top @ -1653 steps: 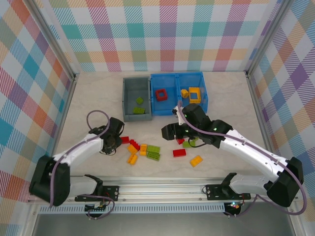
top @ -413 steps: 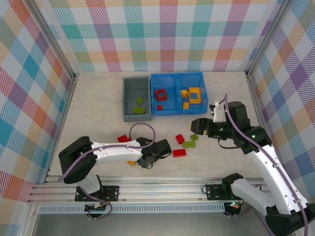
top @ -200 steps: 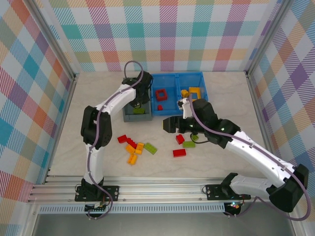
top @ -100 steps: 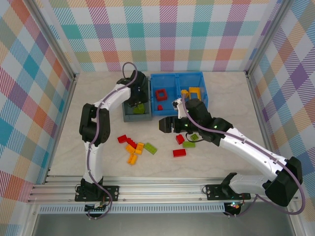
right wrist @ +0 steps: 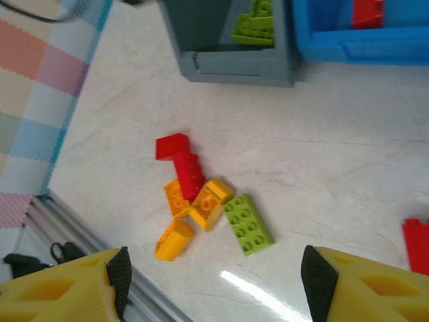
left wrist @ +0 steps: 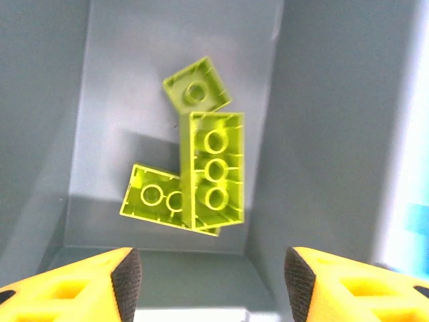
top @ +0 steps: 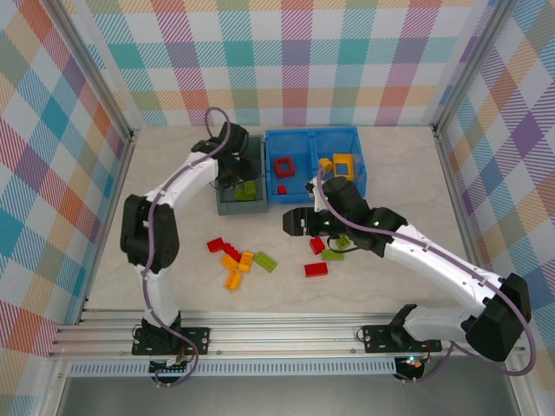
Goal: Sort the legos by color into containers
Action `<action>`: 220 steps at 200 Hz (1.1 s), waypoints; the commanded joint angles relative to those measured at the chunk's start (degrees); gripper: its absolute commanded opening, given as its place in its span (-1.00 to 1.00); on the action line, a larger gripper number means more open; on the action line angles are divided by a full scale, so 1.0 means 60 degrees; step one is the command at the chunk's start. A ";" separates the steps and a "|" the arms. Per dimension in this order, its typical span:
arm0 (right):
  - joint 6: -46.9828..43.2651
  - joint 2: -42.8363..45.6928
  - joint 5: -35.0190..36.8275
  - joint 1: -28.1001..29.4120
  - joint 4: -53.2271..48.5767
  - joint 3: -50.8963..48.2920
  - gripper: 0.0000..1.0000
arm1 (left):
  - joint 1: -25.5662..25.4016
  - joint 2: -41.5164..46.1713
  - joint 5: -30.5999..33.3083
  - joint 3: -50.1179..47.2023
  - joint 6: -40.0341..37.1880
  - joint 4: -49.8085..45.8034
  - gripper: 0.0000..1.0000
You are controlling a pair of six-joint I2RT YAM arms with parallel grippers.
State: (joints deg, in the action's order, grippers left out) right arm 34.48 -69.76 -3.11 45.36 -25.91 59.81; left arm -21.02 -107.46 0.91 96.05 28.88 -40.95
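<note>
The small bin [top: 222, 173] is set just beside the left wall of the divided bin [top: 312, 132] at the rear of the counter [top: 173, 173], three legos [left wrist: 211, 174] are piled in the small bin, and loose legos [top: 238, 260] are scattered before both.

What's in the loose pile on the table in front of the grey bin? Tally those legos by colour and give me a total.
Red legos: 2
Orange legos: 3
Lime green legos: 1
Total: 6
</note>
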 commanded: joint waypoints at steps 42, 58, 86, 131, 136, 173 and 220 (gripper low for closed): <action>0.0403 -0.0457 0.0944 0.0058 -0.0780 0.0031 0.35 | 0.0060 0.0153 0.0307 -0.0078 -0.0003 -0.0230 -0.19; 0.0414 -0.0447 0.0944 0.0057 -0.0816 0.0131 0.35 | 0.0064 -0.0563 0.0716 0.0350 0.0148 -0.0789 -0.52; 0.0409 -0.0364 0.0889 0.0068 -0.0808 0.0197 0.35 | 0.0060 -0.1583 0.1547 0.0982 0.0130 -0.1222 -0.81; 0.0405 -0.0370 0.0817 0.0065 -0.0823 0.0256 0.36 | 0.0038 -0.2757 0.1875 0.1748 0.0012 -0.1608 -0.93; 0.0419 -0.0371 0.0802 0.0063 -0.0809 0.0270 0.36 | 0.0017 -0.2850 0.1898 0.1799 0.0010 -0.1633 -0.93; 0.0464 -0.0429 0.0726 0.0067 -0.0750 0.0315 0.36 | -0.0005 -0.3172 0.1498 0.1936 -0.0055 -0.1291 -0.98; 0.0410 -0.0390 0.0755 0.0068 -0.0797 0.0261 0.36 | -0.0050 -0.2349 0.0532 0.1106 -0.0258 0.0289 -0.86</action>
State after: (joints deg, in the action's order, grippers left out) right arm 36.69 -72.60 1.54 45.41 -30.11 59.83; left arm -21.19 -125.97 6.83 105.75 28.58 -45.08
